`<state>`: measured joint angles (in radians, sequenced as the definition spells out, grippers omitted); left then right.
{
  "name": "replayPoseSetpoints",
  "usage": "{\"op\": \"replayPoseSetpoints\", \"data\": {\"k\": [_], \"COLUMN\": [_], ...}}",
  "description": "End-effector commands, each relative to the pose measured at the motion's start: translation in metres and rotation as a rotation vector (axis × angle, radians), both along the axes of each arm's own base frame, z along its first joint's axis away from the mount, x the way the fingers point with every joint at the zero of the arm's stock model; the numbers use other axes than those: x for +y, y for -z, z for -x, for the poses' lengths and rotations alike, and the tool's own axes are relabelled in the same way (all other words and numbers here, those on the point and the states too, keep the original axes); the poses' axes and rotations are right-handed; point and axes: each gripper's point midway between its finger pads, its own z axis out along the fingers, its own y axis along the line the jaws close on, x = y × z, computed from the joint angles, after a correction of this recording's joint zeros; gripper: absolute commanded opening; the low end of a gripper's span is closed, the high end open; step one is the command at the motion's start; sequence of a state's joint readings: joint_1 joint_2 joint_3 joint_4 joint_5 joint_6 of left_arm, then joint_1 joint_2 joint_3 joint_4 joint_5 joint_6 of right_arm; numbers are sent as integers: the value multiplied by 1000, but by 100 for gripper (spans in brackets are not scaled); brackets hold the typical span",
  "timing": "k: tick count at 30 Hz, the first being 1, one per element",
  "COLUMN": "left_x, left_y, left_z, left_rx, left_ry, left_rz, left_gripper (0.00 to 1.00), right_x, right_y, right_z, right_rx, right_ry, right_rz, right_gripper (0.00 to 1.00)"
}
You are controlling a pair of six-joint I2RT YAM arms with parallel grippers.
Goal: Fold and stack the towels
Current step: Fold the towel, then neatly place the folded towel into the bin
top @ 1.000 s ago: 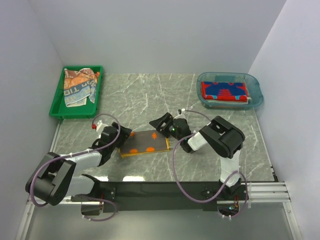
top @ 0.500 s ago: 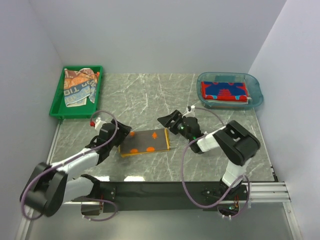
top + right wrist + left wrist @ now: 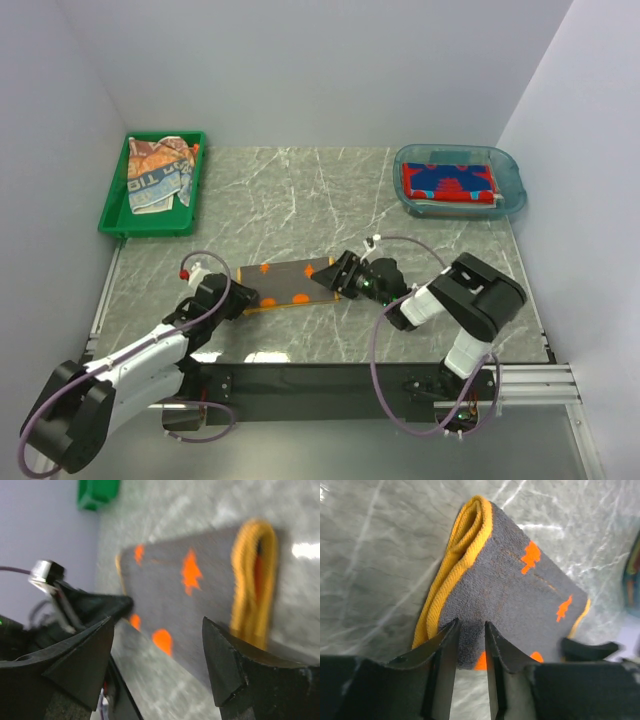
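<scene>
A folded orange-grey towel (image 3: 288,282) lies flat on the marble table, grey face up with orange marks and an orange hem. My left gripper (image 3: 248,297) is at its left end. In the left wrist view the left gripper (image 3: 469,625) has its jaws drawn close together with the towel (image 3: 520,590) edge not yet pinched between the tips. My right gripper (image 3: 331,278) sits low at the right end. In the right wrist view the right gripper (image 3: 157,652) stands wide open over the towel (image 3: 200,595), beside its orange folded edge (image 3: 252,580).
A green tray (image 3: 113,205) at the back left holds crumpled towels (image 3: 155,172). A clear blue tub (image 3: 513,172) at the back right holds a folded red and blue towel (image 3: 448,182). The table's near edge runs just in front of both arms.
Both grippers moved to the towel's ends. The left jaws narrowed onto the left edge. The right gripper slid toward the near edge to the right end, still open.
</scene>
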<state>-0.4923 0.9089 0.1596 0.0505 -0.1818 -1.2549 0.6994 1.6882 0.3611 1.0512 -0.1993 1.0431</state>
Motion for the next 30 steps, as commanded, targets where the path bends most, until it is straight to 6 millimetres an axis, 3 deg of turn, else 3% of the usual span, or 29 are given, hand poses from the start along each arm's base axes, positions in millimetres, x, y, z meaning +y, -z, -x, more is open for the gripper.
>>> {"op": "replayPoseSetpoints", "data": {"k": [1,5,7,9,10,11,13,15,16,17,19,20,21,22,23,26,30], "left_x": [0,10,13,13,12,8,4,-5,-12,-20,-38,-51,-68,-83,-92,-131,-180], "left_y": [18,29,21,5,-3,-20,-36,-61,-63,-76,-77,-82,-80,-94,-75,-65,-55], "left_z": [12,23,20,15,12,3,0,-12,-8,-18,-13,-23,-16,-21,-20,-16,-6], "left_rx": [71,140,111,65,42,-3,-34,-74,-61,-68,-44,-32,-27,-37,18,37,30], "left_ry": [-21,-62,-67,-49,-30,-17,32,73,110,121,212,234,309,338,372,486,619], "left_rz": [30,4,-8,-32,-43,-49,-94,-147,-183,-216,-294,-331,-373,-392,-466,-634,-749], "left_gripper": [33,33,39,46,59,65,80,85,89,89,86,85,84,83,83,79,74], "right_x": [-2,-19,-27,-34,-36,-38,-50,-64,-77,-88,-114,-126,-139,-153,-161,-186,-203], "right_y": [7,17,13,3,0,-10,-14,-25,-27,-33,-38,-41,-41,-35,-42,-39,-35], "right_z": [6,14,11,7,4,0,-11,-18,-26,-25,-34,-32,-34,-29,-30,-25,-19], "right_rx": [12,15,-7,-53,-73,-83,-127,-159,-171,-155,-155,-134,-117,-78,-75,-29,-17], "right_ry": [10,45,61,75,83,88,128,149,210,233,311,328,366,380,406,457,485], "right_rz": [-51,-39,-20,25,53,93,214,344,406,460,554,600,631,681,682,709,714], "right_gripper": [76,75,75,75,76,77,80,83,85,90,97,99,100,100,100,100,100]}}
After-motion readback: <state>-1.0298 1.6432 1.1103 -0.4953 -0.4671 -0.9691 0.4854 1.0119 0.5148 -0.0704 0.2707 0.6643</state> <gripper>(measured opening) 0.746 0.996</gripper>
